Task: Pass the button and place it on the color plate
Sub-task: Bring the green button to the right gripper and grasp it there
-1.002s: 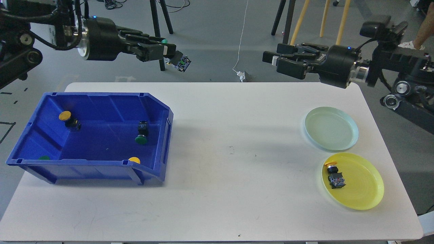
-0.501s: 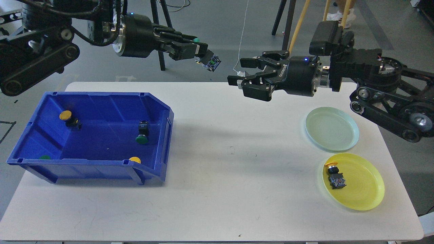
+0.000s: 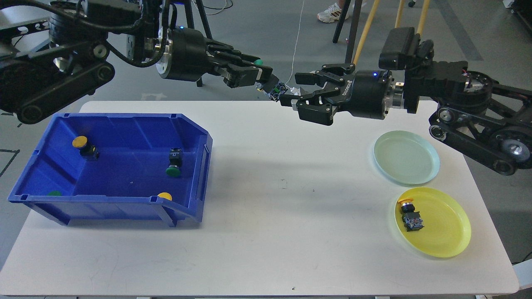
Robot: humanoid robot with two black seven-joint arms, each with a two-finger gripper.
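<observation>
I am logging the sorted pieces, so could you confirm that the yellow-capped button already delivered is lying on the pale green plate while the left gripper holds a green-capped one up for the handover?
Not quite: the delivered yellow-capped button lies on the yellow plate, and the pale green plate holds nothing, as the head view shows. The left gripper does hold a green-capped button up near the open right gripper.

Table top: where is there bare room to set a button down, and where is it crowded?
Bare: the white table between the blue bin and both plates; the green plate holds nothing. The yellow plate holds a button at its left. Crowded: the bin.
</observation>
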